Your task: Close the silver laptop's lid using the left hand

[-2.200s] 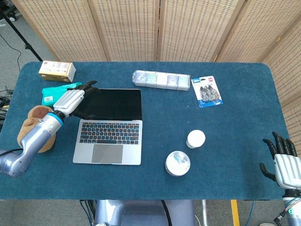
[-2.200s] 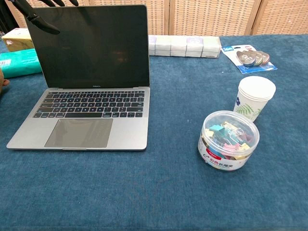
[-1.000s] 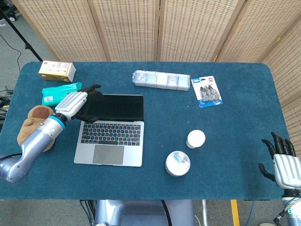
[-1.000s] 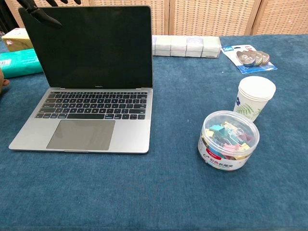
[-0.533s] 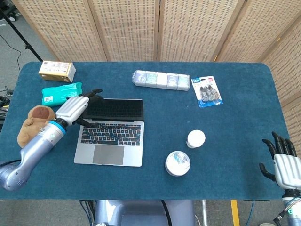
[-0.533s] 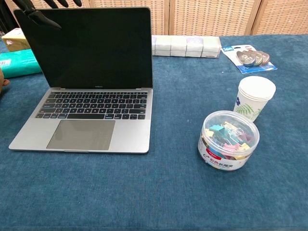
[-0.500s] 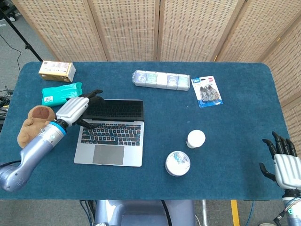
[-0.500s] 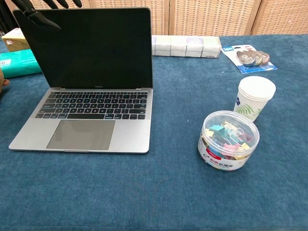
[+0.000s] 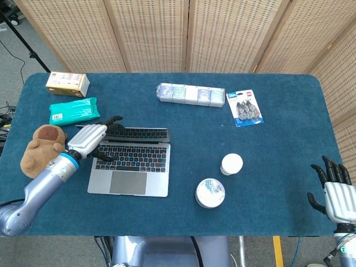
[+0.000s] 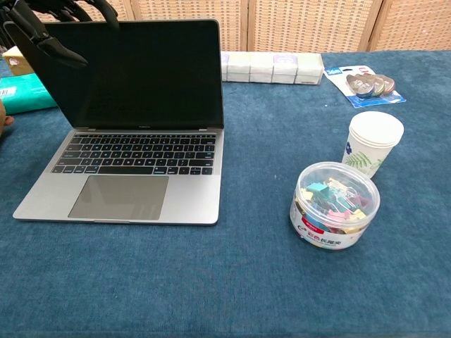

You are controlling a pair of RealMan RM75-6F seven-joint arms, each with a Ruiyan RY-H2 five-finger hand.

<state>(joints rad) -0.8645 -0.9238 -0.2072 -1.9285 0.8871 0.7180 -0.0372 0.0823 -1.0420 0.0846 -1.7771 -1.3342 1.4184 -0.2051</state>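
The silver laptop [image 9: 129, 168] lies at the table's left, its dark lid [image 10: 134, 70] tilted forward past upright, so the head view shows the lid [image 9: 139, 133] only as a thin band above the keyboard. My left hand [image 9: 93, 139] is at the lid's top left corner. In the chest view the left hand [image 10: 49, 24] has its fingers hooked over the top edge and its thumb in front of the screen. My right hand [image 9: 332, 189] hovers off the table's front right corner, fingers spread, holding nothing.
A paper cup [image 10: 373, 144] and a round tub of clips [image 10: 334, 204] stand right of the laptop. A row of small boxes [image 9: 189, 94] and a blister pack [image 9: 245, 108] lie behind. A plush toy [image 9: 41, 147], green pack [image 9: 72, 110] and carton [image 9: 67, 83] sit at the left.
The lid has swung forward and down toward the keyboard, with my left hand following its top left corner toward me. The right hand has stayed still.
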